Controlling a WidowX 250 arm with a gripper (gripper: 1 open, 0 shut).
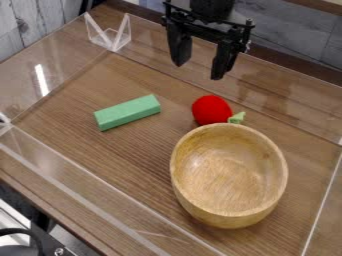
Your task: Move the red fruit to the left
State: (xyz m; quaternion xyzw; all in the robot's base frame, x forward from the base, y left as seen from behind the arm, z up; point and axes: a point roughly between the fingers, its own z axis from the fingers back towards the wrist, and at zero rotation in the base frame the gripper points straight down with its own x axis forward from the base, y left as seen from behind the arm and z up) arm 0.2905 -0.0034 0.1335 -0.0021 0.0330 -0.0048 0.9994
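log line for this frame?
gripper: open, above table, holding nothing | red fruit: on table, touching wooden bowl rim | green block: left of fruit | move: not started

Arm above the pincer [201, 58], cut off by top edge

Robot end effector, 1 arm, seen at the top edge of the view.

Gripper [201, 55]: all black, matte, no markings legible at this resolution. 2 long, narrow fingers [222, 58] taper toward their tips, hanging from a wider, blocky black body. A thinner black strut or link runs beside each finger. Upper wrist is cut off by the picture edge. Small screws can be made out, cables cannot. Some faint grey highlights along the edges of the finger links.
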